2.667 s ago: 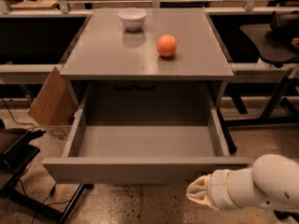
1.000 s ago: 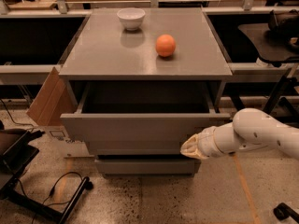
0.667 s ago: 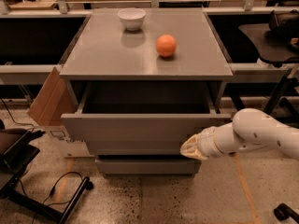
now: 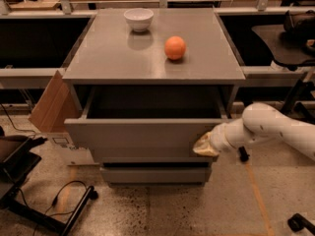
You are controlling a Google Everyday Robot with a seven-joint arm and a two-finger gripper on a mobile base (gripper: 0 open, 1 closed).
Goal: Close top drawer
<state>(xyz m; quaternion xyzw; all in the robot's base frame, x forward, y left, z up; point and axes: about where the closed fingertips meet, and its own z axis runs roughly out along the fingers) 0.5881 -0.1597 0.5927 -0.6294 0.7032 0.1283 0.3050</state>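
The top drawer [image 4: 142, 137] is a wide grey handleless drawer with a flat front panel. It stands partly open, with a strip of its dark inside showing under the cabinet top. My gripper [image 4: 204, 145] comes in from the right on a white arm. It rests against the right end of the drawer's front panel. A narrower grey drawer front [image 4: 155, 173] shows below it.
On the grey cabinet top [image 4: 113, 58] stand a white bowl [image 4: 138, 19] and an orange ball [image 4: 175, 47]. A cardboard box [image 4: 53, 111] leans at the cabinet's left. Cables and a black stand lie on the floor at the lower left. Dark benches flank both sides.
The drawer has slid well inward since the earliest frame, when it stood fully pulled out. My gripper moved in with its front panel. Little has changed over the last second.
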